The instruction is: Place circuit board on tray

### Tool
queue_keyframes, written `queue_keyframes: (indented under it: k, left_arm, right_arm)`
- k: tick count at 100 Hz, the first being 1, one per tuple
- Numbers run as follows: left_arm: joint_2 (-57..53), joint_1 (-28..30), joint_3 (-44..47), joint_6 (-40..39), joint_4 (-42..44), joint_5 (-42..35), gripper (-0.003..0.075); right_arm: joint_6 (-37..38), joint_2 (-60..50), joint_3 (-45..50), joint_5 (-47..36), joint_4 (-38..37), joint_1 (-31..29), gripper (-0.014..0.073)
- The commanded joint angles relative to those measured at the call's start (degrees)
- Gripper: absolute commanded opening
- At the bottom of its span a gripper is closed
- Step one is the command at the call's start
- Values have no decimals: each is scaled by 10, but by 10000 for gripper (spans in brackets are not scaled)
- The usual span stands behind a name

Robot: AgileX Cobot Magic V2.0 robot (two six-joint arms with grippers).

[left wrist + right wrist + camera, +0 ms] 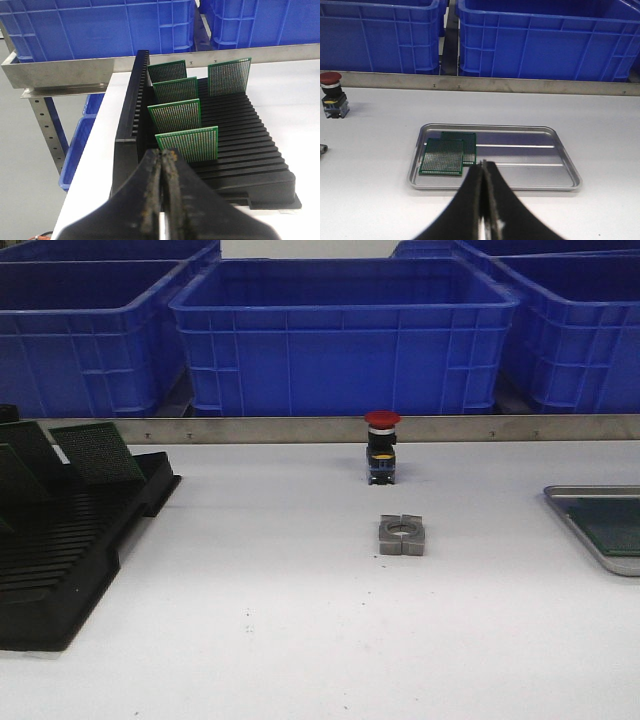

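At the bench's left edge sits a black slotted rack (225,145), with five green circuit boards (188,144) standing upright in its slots. The left end effector (162,165) hangs just in front of the nearest of those boards, its two fingers pressed together with nothing between them and touching nothing. Toward the middle of the bench (300,640), near the far edge, stands a red-capped push button (382,447), and a little nearer lies a grey metal block (402,535) with a round hole. Blue bins (345,335) line up beyond the far edge. At the right edge lies the silver tray (530,155), flat on the bench; two green boards (443,156) lie in its left part, overlapping one another. The right end effector (483,172) hovers over the tray's near rim, fingers fully closed and empty
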Motion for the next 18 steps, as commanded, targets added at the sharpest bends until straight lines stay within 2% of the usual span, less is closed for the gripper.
queue_keyframes:
  k: [1, 18]
  left_arm:
    - [-19, -4, 16, 0, -5, -42, -17]
    - [-19, -4, 16, 0, -5, -42, -17]
  right_arm:
    - [2, -11, 1, -40, -6, -2, -59]
    - [2, -11, 1, -40, -6, -2, -59]
